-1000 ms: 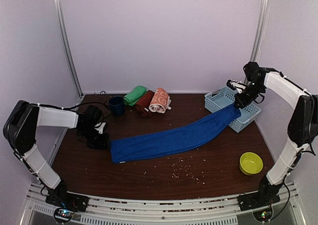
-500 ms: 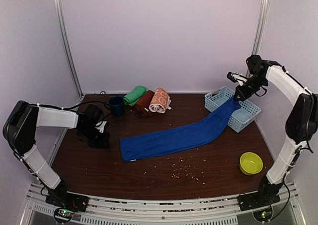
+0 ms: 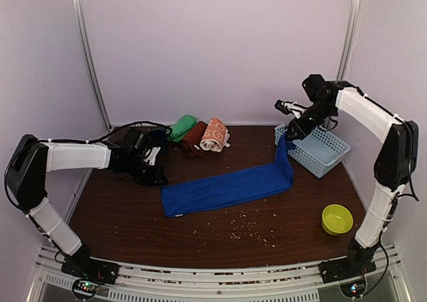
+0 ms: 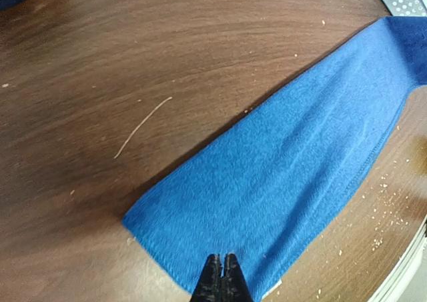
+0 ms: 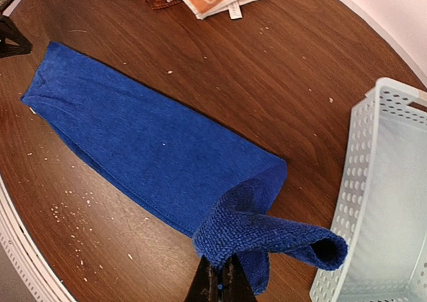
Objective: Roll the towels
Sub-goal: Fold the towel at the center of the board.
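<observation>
A long royal blue towel point(image 3: 227, 189) lies flat across the middle of the table. Its right end rises to my right gripper point(image 3: 291, 134), which is shut on it next to the basket. In the right wrist view the held end curls in a loop point(image 5: 267, 232) over my right gripper point(image 5: 220, 283). My left gripper point(image 3: 160, 179) is shut and sits at the towel's left end. In the left wrist view my left gripper point(image 4: 222, 275) has its tips over the blue cloth point(image 4: 287, 169). Green point(image 3: 181, 127), maroon point(image 3: 194, 138) and orange bunny-print point(image 3: 215, 135) towels lie rolled at the back.
A pale blue basket point(image 3: 325, 157) stands at the back right, also in the right wrist view point(image 5: 380, 182). A navy mug point(image 3: 160, 135) is partly hidden behind my left arm. A yellow-green bowl point(image 3: 337, 219) sits front right. Crumbs dot the table's front.
My right gripper has moved left and up off the basket, carrying the blue towel's end and lifting it. My left gripper has moved right to the towel's left end.
</observation>
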